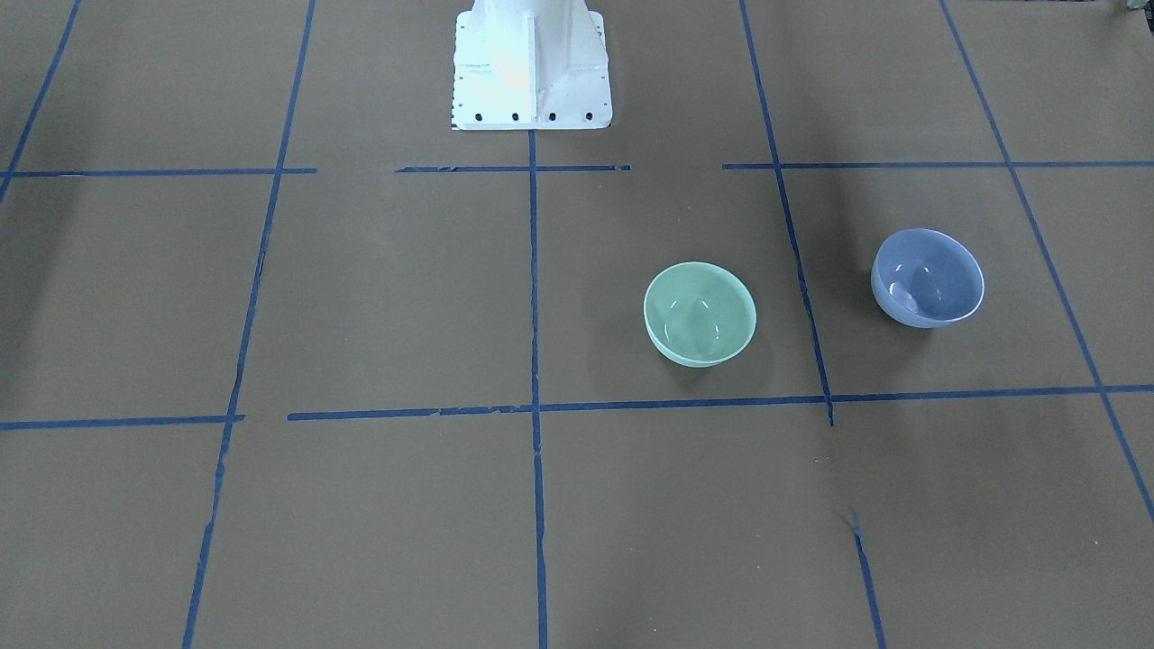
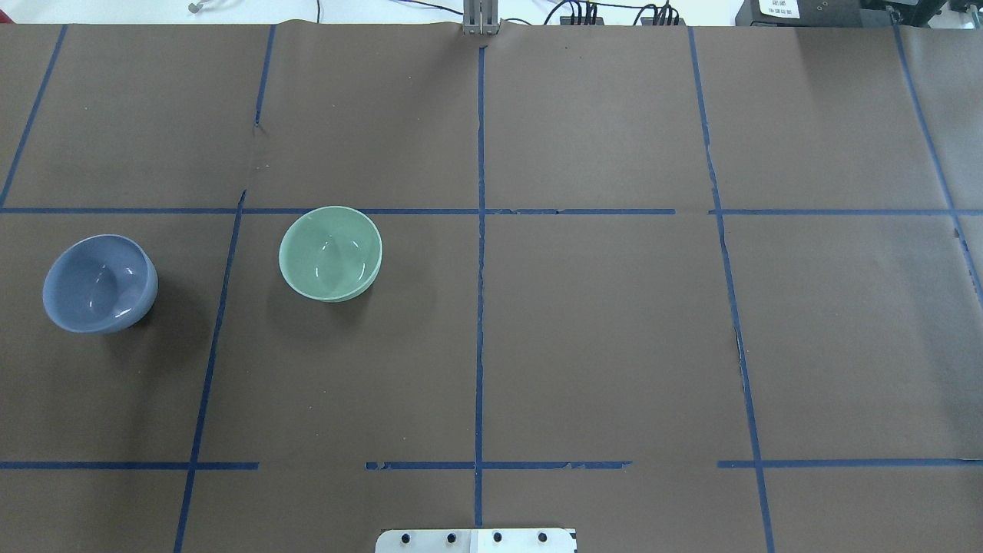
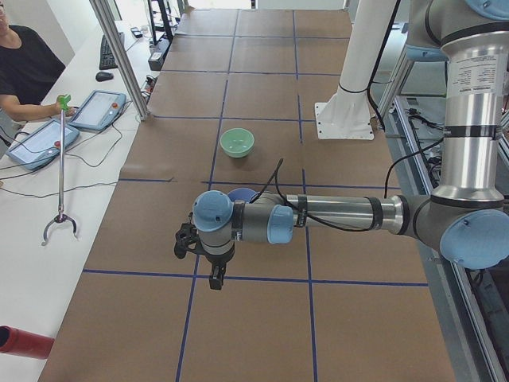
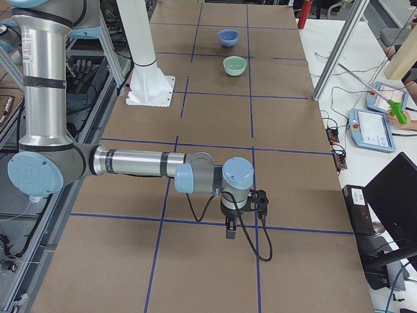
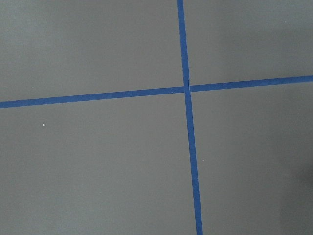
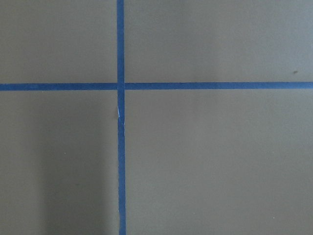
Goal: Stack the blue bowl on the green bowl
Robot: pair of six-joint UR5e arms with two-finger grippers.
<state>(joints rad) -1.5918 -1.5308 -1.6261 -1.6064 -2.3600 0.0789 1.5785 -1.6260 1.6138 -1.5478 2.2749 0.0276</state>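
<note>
Sitting mouth-up and well apart on the robot's left half of the table [image 2: 599, 346], the blue bowl [image 2: 100, 284] and the green bowl [image 2: 330, 253] aren't stacked yet. Blue is the outer one, and green is closer to the centre with a tape line [image 2: 223, 276] running between them. Both arms reach out level over the paper with wrists pointing down, which looks like a parked ready pose. Both wrist cams show only bare paper and tape crossings, so neither is over a bowl. The left gripper [image 3: 213, 277] and right gripper [image 4: 229, 229] only show up in the side views, so there's no telling whether the fingers are spread or closed. With both bowls on its side, the left arm seems the natural pick for grabbing blue.
</note>
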